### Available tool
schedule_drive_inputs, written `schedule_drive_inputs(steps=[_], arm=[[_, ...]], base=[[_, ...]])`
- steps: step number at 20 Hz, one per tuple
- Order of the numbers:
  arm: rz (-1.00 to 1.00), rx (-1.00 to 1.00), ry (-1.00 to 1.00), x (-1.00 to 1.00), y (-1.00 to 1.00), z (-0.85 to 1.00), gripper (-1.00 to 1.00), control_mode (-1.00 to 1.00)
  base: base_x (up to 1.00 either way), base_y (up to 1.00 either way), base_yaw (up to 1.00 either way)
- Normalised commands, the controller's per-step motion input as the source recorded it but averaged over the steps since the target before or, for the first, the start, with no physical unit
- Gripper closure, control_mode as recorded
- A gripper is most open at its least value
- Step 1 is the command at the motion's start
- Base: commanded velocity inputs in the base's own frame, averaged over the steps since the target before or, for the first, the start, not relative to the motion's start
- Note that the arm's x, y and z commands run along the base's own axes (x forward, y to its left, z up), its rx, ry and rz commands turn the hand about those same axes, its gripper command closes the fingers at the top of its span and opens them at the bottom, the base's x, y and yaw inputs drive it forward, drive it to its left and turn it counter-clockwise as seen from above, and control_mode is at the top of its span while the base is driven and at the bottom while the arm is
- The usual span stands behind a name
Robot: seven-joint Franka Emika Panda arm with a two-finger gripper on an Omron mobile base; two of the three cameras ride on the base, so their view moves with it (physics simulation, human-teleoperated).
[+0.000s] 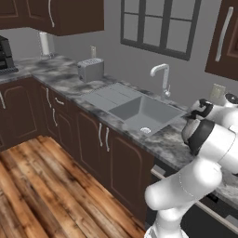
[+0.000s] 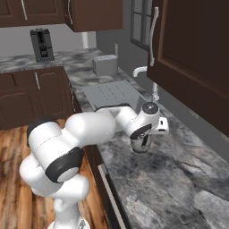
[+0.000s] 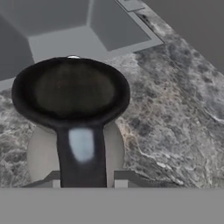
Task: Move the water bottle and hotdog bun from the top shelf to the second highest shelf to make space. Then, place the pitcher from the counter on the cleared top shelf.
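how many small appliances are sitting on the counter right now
2. A silver toaster stands on the counter against the back wall, left of the sink. A black coffee machine stands on the far counter stretch round the corner. Others may be hidden behind the arm.

Both base cameras look down across the counter point(image 1: 65, 86) and sink point(image 1: 139, 111) from opposite sides; the hand camera hangs close above the pitcher point(image 3: 70, 92).

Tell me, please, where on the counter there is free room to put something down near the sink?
The counter is bare on the near side of the pitcher, toward the camera in the right base view. A second free strip lies between the toaster and the sink. It is crowded at the sink's corner, where the pitcher stands with the fingers closed on its handle.
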Motion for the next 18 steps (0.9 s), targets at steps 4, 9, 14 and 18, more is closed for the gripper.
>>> schedule_drive_inputs(steps=[4,9,14,18], arm=[[0.01,0.00,-0.02,-0.02,0.00,-0.21,1.00,-1.00],[0.05,-0.01,0.00,-0.50,0.42,-0.13,1.00,-1.00],[0.00,-0.09,-0.01,-0.75,0.89,0.23,1.00,-1.00],[0.00,-0.14,0.00,-0.51,0.98,0.73,1.00,-1.00]], base=[[0.00,0.00,0.00],[0.00,0.00,0.00],[0.00,0.00,0.00],[0.00,0.00,0.00]])
